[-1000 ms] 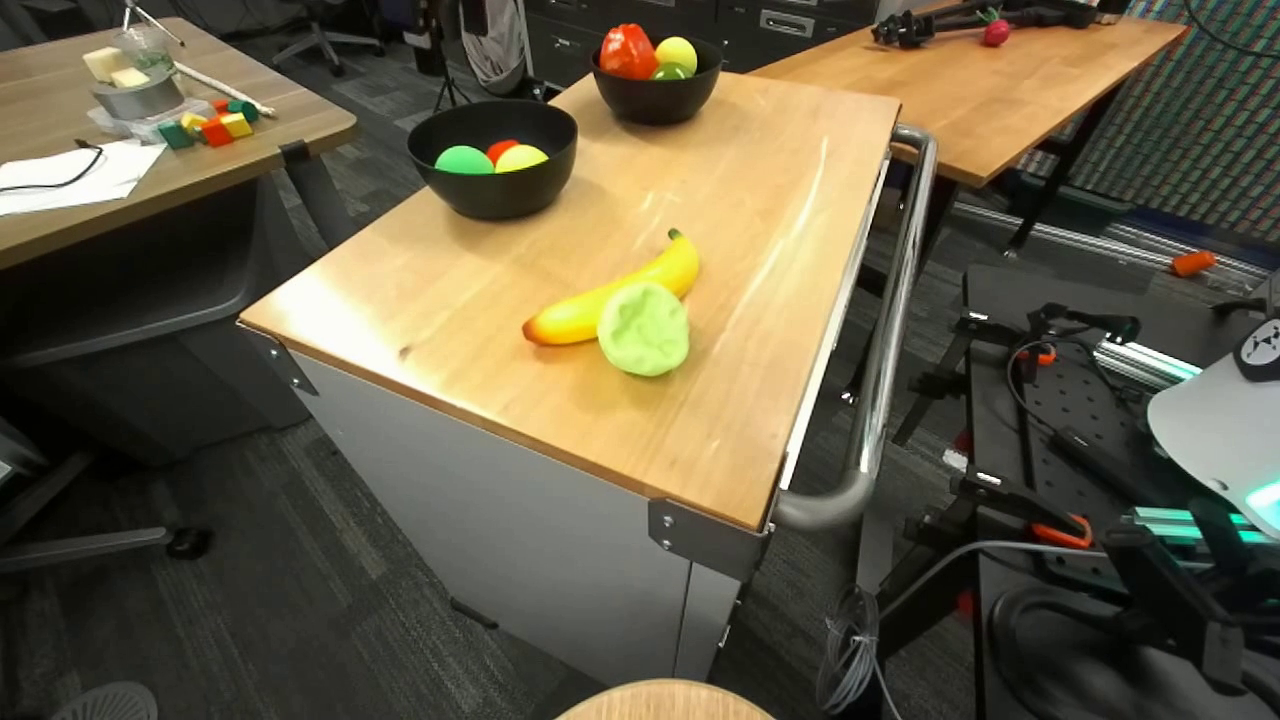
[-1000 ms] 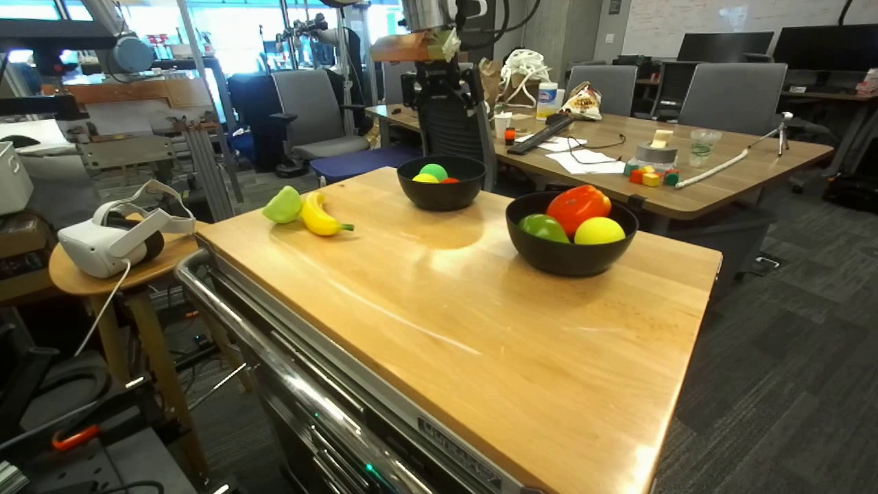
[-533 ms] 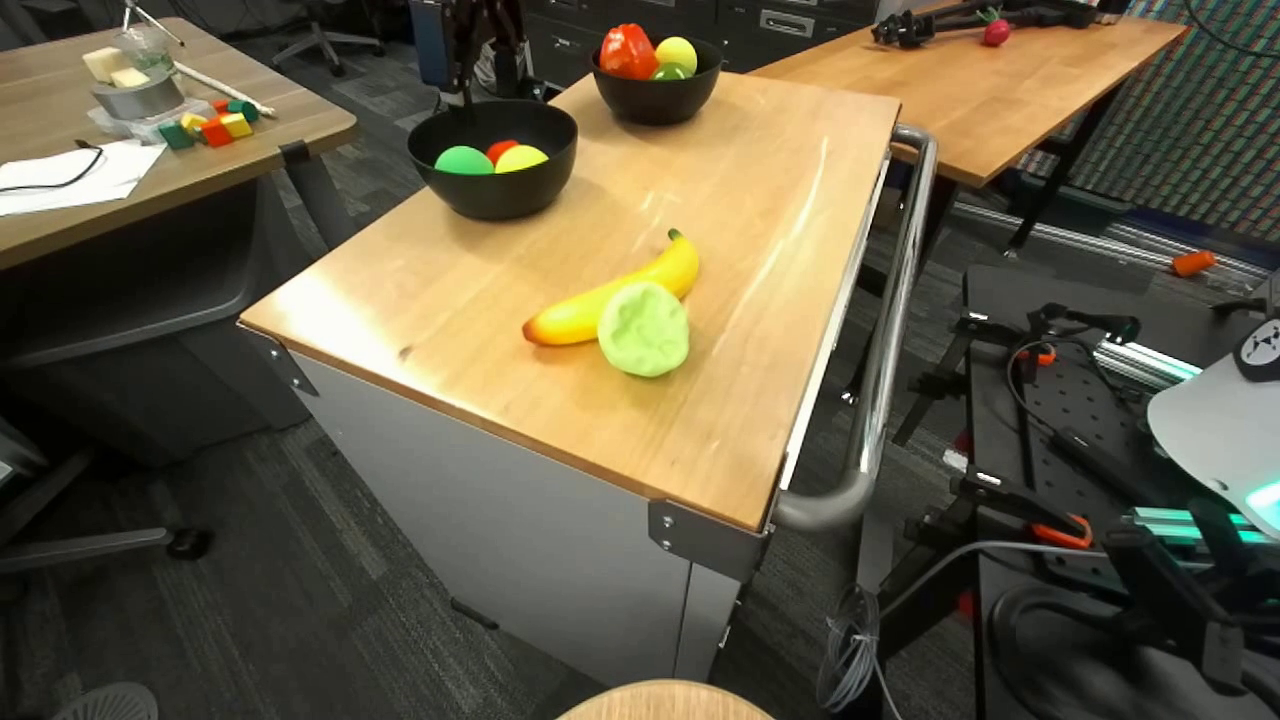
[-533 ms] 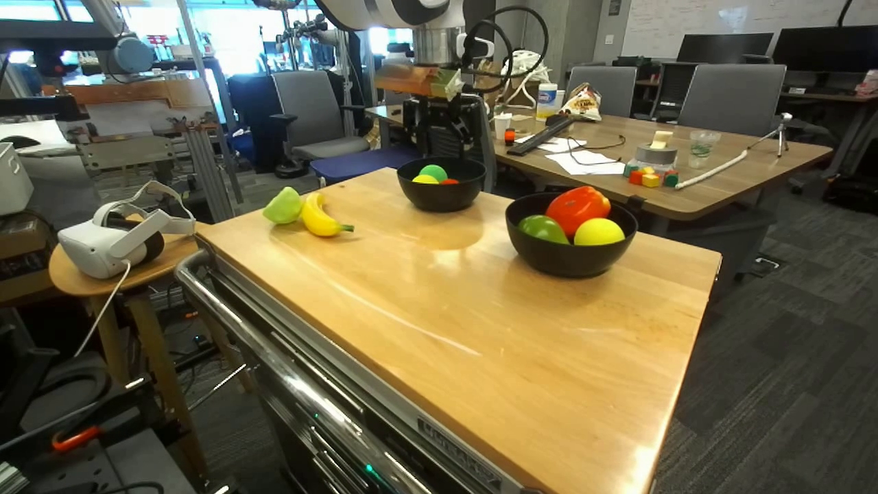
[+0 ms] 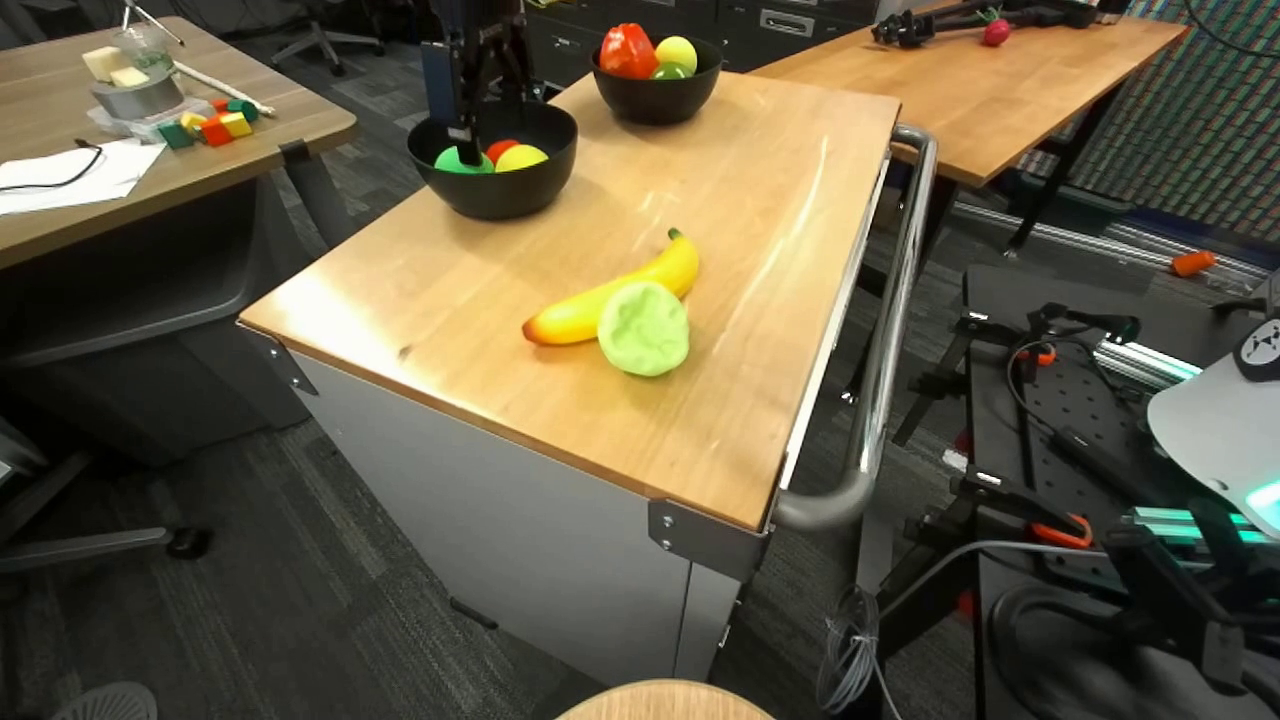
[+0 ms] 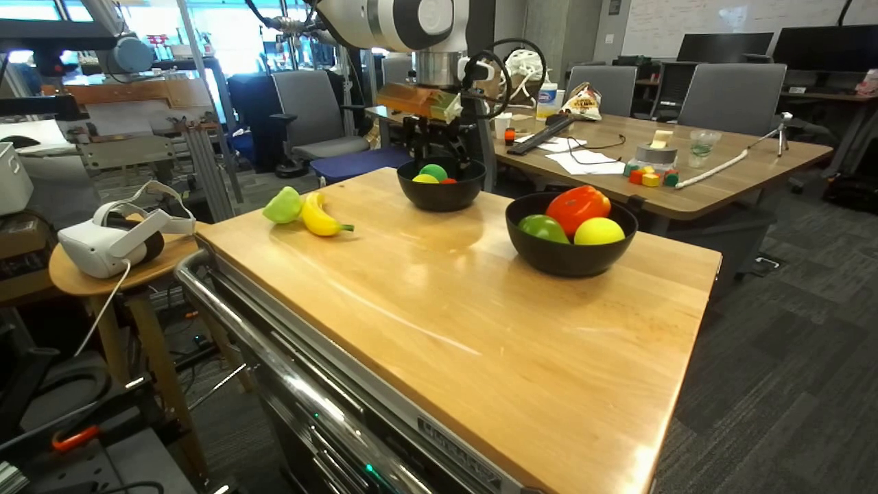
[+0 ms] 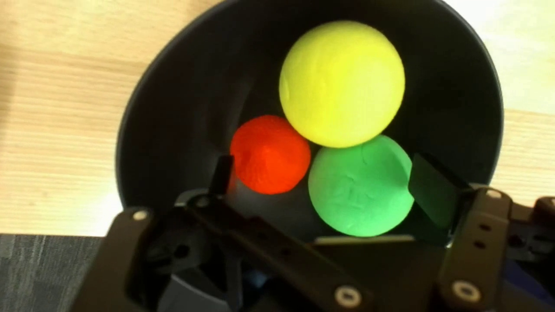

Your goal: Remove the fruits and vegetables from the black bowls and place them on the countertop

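- Resting on a round stool point(image 6: 164, 264) just off the left corner of the worktop point(image 6: 480, 384), in an exterior view: a white headset point(image 6: 103, 240);
- near that corner, along the worktop's short left edge, the pale green cabbage point(image 6: 282, 206); just to its right the yellow banana point(image 6: 321, 218), its stem pointing toward the middle of the worktop; both lie directly on the wood;
- by the far corner, at the long edge opposite the metal rail point(image 5: 897, 300), a black bowl point(image 6: 442, 199); three round pieces sit close together in it, seen in the wrist view, left to right, as a red piece point(image 7: 269, 154), a yellow piece point(image 7: 342, 84) and a green piece point(image 7: 360, 186);
- above this same bowl the gripper point(image 7: 327, 177), pointing down, its tips inside the rim; the jaws stand wide, one finger point(image 7: 222, 175) at the red piece's left side and another finger point(image 7: 435, 190) at the green piece's right side; whether they touch is hard to tell, dark fingers against a dark bowl;
- farther along that long edge, toward the right corner, a second black bowl point(image 6: 569, 264); it carries, left to right, a green ball point(image 6: 542, 228), a red pepper-like piece point(image 6: 579, 209) standing highest, and a yellow ball point(image 6: 600, 232);
- past that edge, a brown desk point(image 6: 754, 178) with coloured blocks point(image 6: 650, 180) and a grey tape roll point(image 6: 656, 154).
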You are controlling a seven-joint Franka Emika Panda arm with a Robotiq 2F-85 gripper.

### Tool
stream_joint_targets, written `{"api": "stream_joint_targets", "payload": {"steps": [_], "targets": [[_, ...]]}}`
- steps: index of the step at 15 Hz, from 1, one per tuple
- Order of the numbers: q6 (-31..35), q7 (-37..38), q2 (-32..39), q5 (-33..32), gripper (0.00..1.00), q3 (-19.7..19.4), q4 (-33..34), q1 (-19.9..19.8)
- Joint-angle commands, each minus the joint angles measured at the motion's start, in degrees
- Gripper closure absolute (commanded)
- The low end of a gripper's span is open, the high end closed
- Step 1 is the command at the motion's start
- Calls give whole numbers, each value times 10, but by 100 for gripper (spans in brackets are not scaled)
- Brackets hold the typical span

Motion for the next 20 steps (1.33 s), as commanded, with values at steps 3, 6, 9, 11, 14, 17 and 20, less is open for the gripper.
{"api": "stream_joint_targets", "payload": {"steps": [3, 6, 9, 11, 14, 17, 20], "targets": [[-2, -32, 32, -3, 0, 9, 26, -1], [-9, -40, 46, -9, 0, 7, 36, 0], [-16, -44, 52, -13, 25, 5, 35, 0], [-15, -43, 50, -18, 34, 2, 32, 1], [-12, -40, 41, -24, 58, -1, 34, 0], [-15, -39, 26, -29, 81, -4, 40, 1], [-24, -36, 6, -39, 100, -6, 54, 4]]}}
